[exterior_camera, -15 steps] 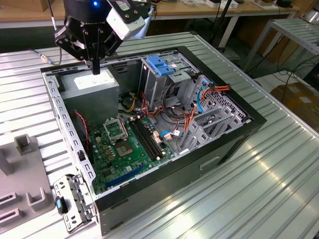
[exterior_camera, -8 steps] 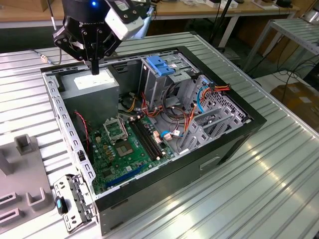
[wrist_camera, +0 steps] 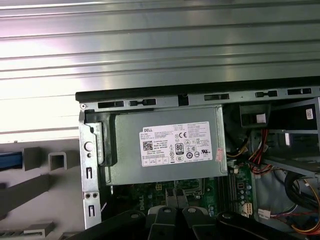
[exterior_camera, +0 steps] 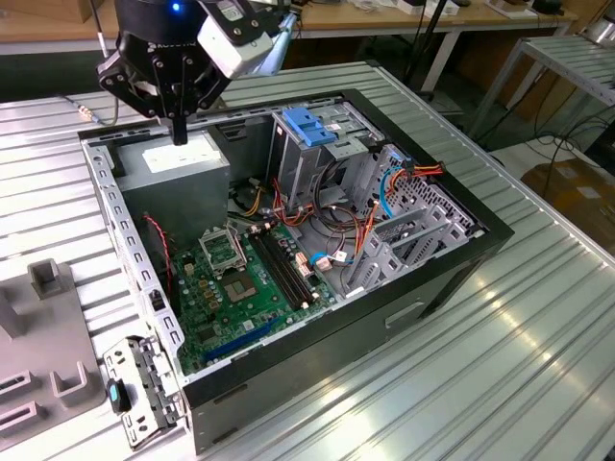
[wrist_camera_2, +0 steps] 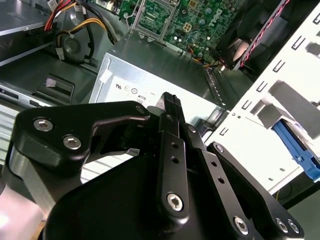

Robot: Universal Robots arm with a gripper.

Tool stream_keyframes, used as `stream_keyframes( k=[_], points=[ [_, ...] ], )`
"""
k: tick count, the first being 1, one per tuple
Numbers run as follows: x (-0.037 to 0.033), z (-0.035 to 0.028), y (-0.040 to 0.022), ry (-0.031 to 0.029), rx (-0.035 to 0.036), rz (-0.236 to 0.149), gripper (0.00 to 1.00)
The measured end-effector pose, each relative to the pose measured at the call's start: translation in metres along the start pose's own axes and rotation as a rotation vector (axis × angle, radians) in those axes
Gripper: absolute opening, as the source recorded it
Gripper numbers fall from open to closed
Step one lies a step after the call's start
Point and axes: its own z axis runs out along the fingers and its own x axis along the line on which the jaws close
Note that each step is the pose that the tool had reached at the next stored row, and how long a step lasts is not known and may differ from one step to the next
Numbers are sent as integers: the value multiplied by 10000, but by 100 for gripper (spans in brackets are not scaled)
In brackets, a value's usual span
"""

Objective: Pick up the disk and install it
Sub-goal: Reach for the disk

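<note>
My black gripper (exterior_camera: 179, 133) hangs over the far-left corner of the open computer case (exterior_camera: 452, 279), just above the grey power supply (exterior_camera: 178, 163). Its fingers (wrist_camera_2: 170, 107) are pressed together with nothing between them. In the first wrist view the gripper (wrist_camera: 175, 216) sits over the motherboard edge beside the power supply (wrist_camera: 165, 150). A bright blue strip, apparently the disk's rail (wrist_camera: 9, 160), lies at the grey fixture outside the case. The second wrist view shows a blue ribbed edge, likely the disk (wrist_camera_2: 301, 152), beyond the case's perforated wall (wrist_camera_2: 260, 125).
A tall grey drive cage with a big blue latch (exterior_camera: 312, 125) stands at the back of the case, with red, orange and blue cables (exterior_camera: 384, 187) around it. The motherboard (exterior_camera: 240, 279) lies on the case floor. A grey fixture with blocks (exterior_camera: 43, 331) sits to the exterior view's left.
</note>
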Motion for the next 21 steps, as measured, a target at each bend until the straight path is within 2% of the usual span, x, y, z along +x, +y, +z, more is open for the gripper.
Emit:
stream_keyframes(
  k=[11, 21],
  points=[
    [125, -4, -9, 0, 0, -1, 11],
    [211, -6, -16, 0, 0, 0, 11]
  ],
)
